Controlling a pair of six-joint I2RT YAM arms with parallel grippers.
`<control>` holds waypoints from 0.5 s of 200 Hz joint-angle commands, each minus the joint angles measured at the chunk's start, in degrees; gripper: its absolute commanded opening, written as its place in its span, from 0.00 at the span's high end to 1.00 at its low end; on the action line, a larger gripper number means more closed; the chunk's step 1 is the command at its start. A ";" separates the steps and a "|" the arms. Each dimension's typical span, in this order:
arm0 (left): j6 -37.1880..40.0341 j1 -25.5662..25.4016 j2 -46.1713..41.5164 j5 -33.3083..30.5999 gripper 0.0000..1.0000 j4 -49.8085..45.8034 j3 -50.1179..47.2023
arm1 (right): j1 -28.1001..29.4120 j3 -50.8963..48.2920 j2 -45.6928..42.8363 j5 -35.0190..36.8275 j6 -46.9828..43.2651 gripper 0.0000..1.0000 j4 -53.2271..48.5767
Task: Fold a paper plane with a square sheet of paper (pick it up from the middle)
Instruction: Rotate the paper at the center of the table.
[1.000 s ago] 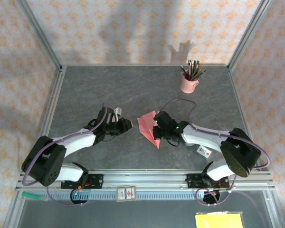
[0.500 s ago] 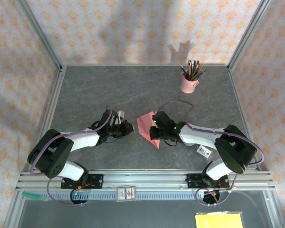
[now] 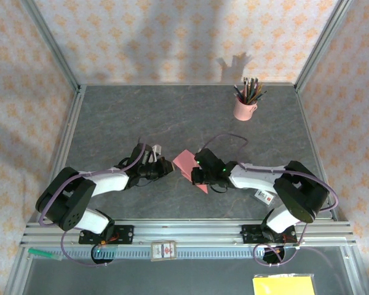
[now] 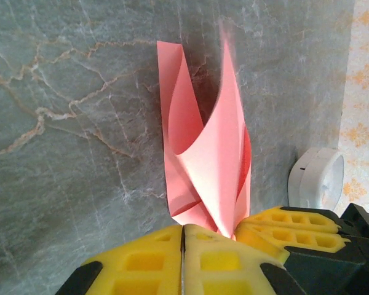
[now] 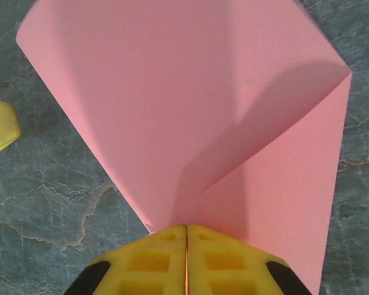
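The left gripper (image 4: 183,236) sits at the bottom edge with its two yellow pads pressed flat together, only a thin dark seam between them. Just above and a little right of that seam, the pink sheet of paper (image 4: 203,160) stands up from the grey marbled table (image 4: 80,92), creased and curled into upright flaps that narrow to a point at the pads. The right gripper's yellow pad (image 4: 292,232) lies right against the paper's lower right edge, with a white round-cornered object (image 4: 317,178) just past it, near the patterned wall (image 4: 366,92).

A grey marbled table (image 3: 172,110) stands between aluminium-framed walls (image 3: 172,37) papered in orange florals.
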 commanded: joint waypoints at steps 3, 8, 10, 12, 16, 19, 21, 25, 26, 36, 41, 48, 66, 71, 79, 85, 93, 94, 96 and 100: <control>-1.23 -0.84 -1.66 0.54 0.89 2.06 -0.86 | 0.88 -1.12 0.32 1.68 2.39 0.92 1.73; -1.67 -1.21 -1.85 0.70 0.89 2.36 -0.94 | 1.03 -1.32 0.34 1.88 2.80 0.91 1.99; -1.89 -1.31 -1.93 0.85 0.89 2.53 -0.98 | 1.08 -1.43 0.26 1.90 3.02 0.92 2.15; -2.12 -1.51 -1.98 1.00 0.89 2.77 -1.05 | 1.09 -1.55 0.28 1.92 3.23 0.92 2.28; -2.76 -1.74 -2.13 1.34 0.89 3.41 -1.27 | 1.15 -1.80 0.10 2.01 3.67 0.91 2.67; -3.31 -1.92 -2.28 1.60 0.89 4.05 -1.44 | 1.24 -1.98 0.05 2.08 4.02 0.92 2.90; -3.73 -2.01 -2.33 1.82 0.89 4.49 -1.50 | 1.22 -2.11 0.03 2.14 4.32 0.92 3.04; -4.59 -2.31 -2.48 2.22 0.89 5.50 -1.86 | 1.33 -2.35 -0.06 2.30 4.92 0.92 3.37; -4.83 -2.40 -2.54 2.31 0.89 5.77 -1.95 | 1.32 -2.34 -0.04 2.38 5.05 0.92 3.46; -7.38 -2.89 -2.84 2.77 0.90 8.64 -3.00 | 1.71 -3.00 -0.29 2.74 6.51 0.92 4.60; -8.56 -3.04 -2.82 3.03 0.91 10.11 -3.45 | 1.91 -3.32 -0.33 3.08 7.29 0.92 5.04; -9.74 -3.29 -2.74 3.33 0.91 11.83 -3.77 | 2.29 -3.80 -0.46 3.64 8.44 0.92 5.84; -10.15 -3.54 -1.51 3.45 0.92 12.64 -2.86 | 2.75 -4.90 -0.56 4.30 11.03 0.92 7.82; -9.88 -3.56 -0.90 3.45 0.92 12.55 -2.39 | 2.96 -5.20 -0.54 4.50 11.68 0.92 8.38; -9.65 -3.61 0.30 3.53 0.92 12.75 -1.65 | 3.10 -5.54 -0.64 4.71 12.55 0.92 9.12; -9.60 -3.63 1.35 3.82 0.92 13.10 -0.93 | 3.21 -5.87 -0.65 4.93 13.31 0.92 9.54; -9.24 -3.71 2.76 4.36 0.92 13.33 0.25 | 3.38 -6.29 -0.64 5.18 14.29 0.92 10.26; -9.18 -3.76 2.93 4.39 0.92 13.29 0.38 | 3.35 -6.37 -0.65 5.22 14.39 0.92 10.38; -9.09 -3.79 3.35 4.41 0.92 13.19 0.69 | 3.38 -6.48 -0.58 5.26 14.64 0.92 10.58; -8.88 -3.90 4.00 4.49 0.92 12.94 1.31 | 3.43 -6.69 -0.71 5.32 15.10 0.92 10.94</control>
